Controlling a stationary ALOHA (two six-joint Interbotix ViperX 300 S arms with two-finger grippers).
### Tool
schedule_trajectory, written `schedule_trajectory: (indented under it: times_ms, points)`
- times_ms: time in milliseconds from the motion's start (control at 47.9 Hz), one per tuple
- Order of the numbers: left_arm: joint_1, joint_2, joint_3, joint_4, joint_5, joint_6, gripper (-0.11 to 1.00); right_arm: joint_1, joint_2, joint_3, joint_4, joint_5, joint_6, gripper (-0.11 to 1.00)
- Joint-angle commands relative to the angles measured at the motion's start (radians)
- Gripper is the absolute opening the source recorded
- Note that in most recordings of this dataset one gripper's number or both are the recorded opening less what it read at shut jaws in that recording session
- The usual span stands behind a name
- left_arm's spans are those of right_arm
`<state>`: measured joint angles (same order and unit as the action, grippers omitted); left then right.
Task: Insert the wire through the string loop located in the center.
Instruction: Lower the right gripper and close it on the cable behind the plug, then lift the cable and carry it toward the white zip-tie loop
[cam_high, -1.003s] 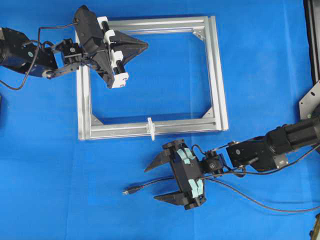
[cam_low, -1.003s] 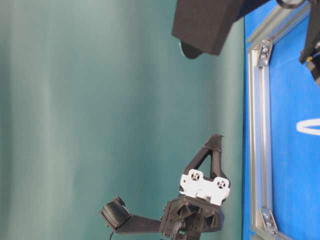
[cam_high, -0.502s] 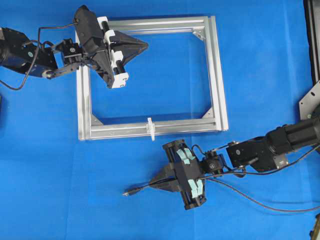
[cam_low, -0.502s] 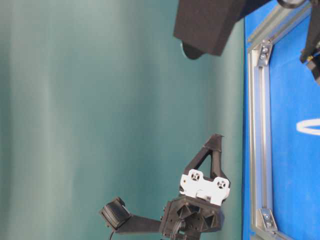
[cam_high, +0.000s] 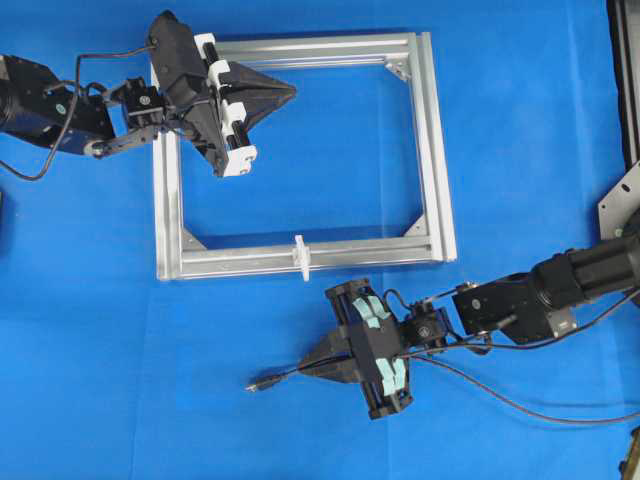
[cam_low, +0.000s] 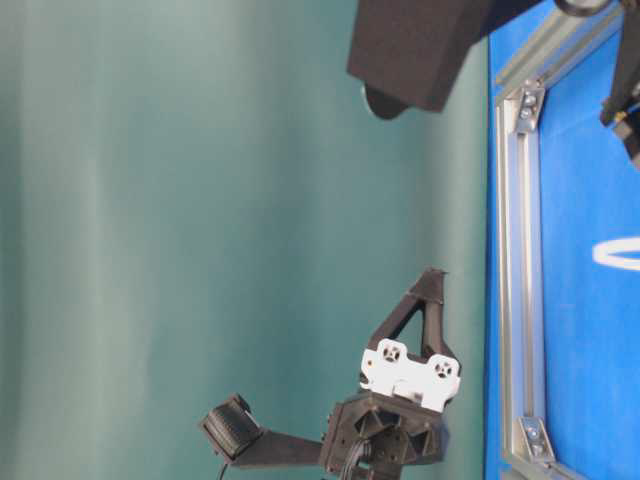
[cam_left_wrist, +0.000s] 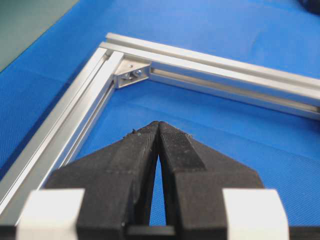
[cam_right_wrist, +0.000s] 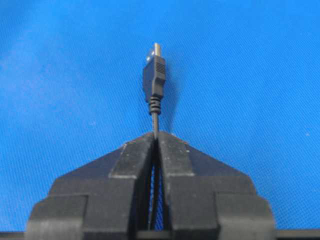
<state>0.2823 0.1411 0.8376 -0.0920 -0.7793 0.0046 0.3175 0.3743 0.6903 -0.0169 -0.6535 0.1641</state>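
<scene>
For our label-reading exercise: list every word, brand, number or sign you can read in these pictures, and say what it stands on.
None: no readable text in any view.
The wire, right gripper, left gripper, aluminium frame and string loop show no lettering.

place: robotics lab | evidence: blue cloth table (cam_high: 520, 120), aluminium frame (cam_high: 432, 150), teal backdrop (cam_low: 180, 200)

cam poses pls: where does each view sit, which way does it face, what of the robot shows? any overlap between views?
Overhead: above the table, looking straight down; both arms, frame, string loop, wire.
Table-level: at table height, picture turned sideways; left claw, frame edge.
Left wrist: behind the shut left claw, facing a frame corner.
Right wrist: behind the right claw, shut on the wire, plug ahead.
Shared: overhead and right wrist both show the gripped wire.
</scene>
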Motion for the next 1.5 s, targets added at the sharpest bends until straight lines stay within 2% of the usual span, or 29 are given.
schedule_trajectory:
  times_ms: [0, 376, 585, 1484]
  points:
    - [0.002, -0.031, -0.006, 0.003, -0.006, 0.002, 0.0, 0.005, -0.063, -0.006, 0.003, 0.011, 0.002, -0.02]
    - [0.002, -0.031, -0.005, 0.003, -0.005, 0.002, 0.0, 0.005, -0.232, -0.009, 0.003, 0.219, 0.0, -0.02]
    - [0.002, -0.031, -0.005, 0.003, -0.005, 0.002, 0.0, 0.005, -0.304, -0.009, 0.002, 0.29, -0.006, -0.02]
    - [0.0, -0.031, -0.005, 0.005, -0.006, 0.002, 0.0, 0.005, -0.322, -0.008, 0.002, 0.308, -0.008, -0.02]
